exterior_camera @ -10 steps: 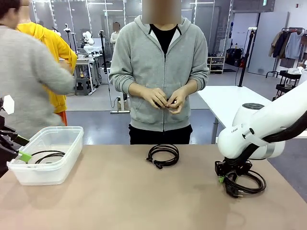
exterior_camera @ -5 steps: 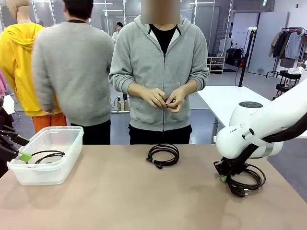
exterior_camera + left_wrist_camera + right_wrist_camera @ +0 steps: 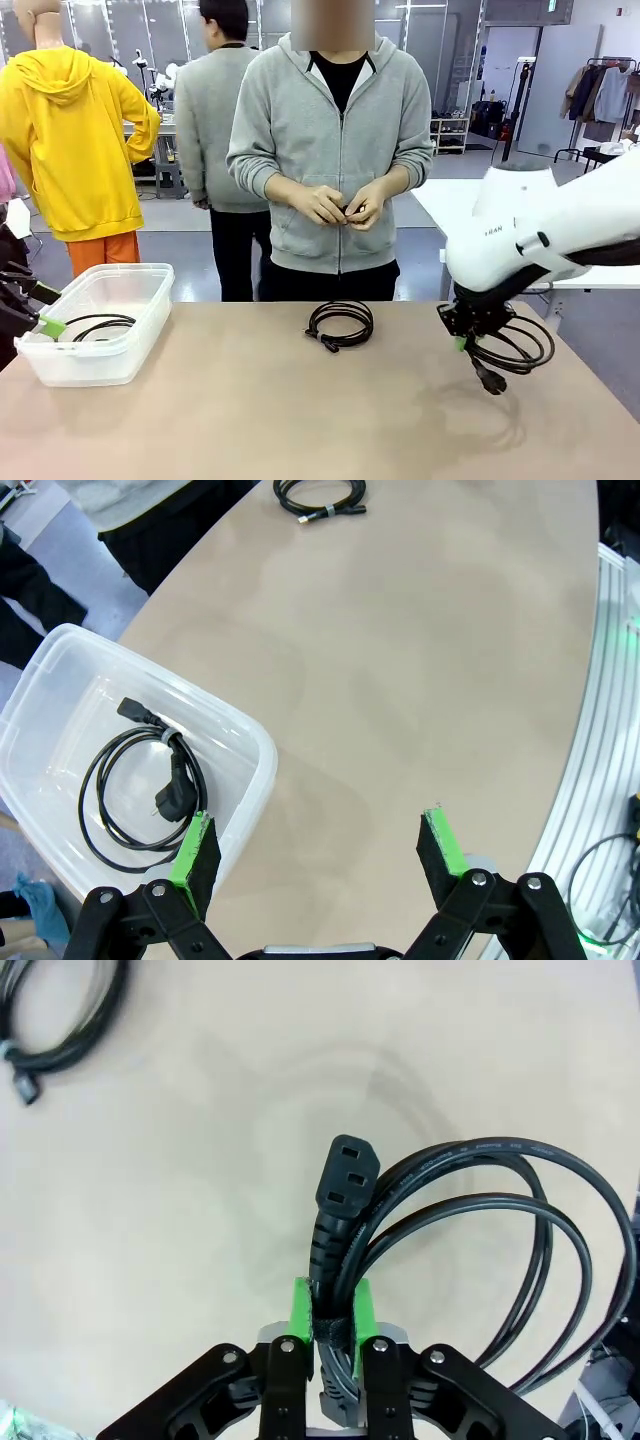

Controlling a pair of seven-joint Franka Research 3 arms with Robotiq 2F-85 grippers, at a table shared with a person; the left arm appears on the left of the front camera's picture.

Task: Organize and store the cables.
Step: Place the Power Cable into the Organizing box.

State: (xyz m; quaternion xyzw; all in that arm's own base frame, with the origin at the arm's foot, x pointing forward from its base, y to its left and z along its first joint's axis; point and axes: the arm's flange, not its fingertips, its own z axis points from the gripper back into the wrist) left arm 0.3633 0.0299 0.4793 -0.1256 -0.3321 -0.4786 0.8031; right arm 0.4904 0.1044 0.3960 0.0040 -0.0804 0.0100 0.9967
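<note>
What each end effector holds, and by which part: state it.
The right end effector is shut on the coiled power cable, pinching the strapped bundle just behind its plug. The left end effector is open, holding nothing.

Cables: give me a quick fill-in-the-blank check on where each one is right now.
The left gripper is ___; the right gripper is shut on the held cable.
The clear bin contains ___ coiled cable.
A third cable lies on the table in front of the ___.
Missing words: open; one; person.
</note>
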